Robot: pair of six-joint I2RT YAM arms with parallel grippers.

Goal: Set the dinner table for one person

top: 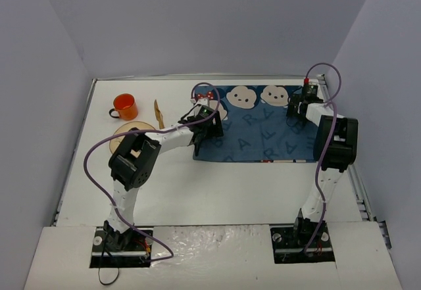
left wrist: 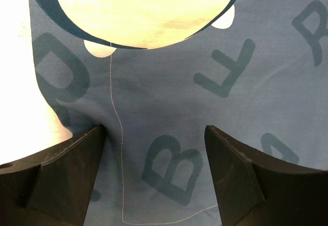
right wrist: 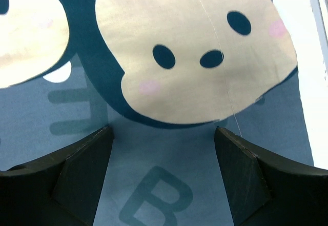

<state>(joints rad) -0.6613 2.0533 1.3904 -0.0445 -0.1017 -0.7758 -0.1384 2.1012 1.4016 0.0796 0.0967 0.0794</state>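
On the large white rectangular metal-rimmed tabletop [top: 217, 191], a blue cloth mat [top: 263, 142] printed with cartoon faces lies under both tools, left tool [top: 210, 127] over its left edge, right tool [top: 297, 108] near its far right corner, both arms reaching forward, jaws spread wide, gripping nothing.

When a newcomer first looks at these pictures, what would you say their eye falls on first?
The blue mat with cartoon mouse faces stands out first, spread over the far right part of the white table. Both arms reach over it, the left gripper open above its left edge and the right gripper open near its right edge. The bright orange cup at the far left comes next.
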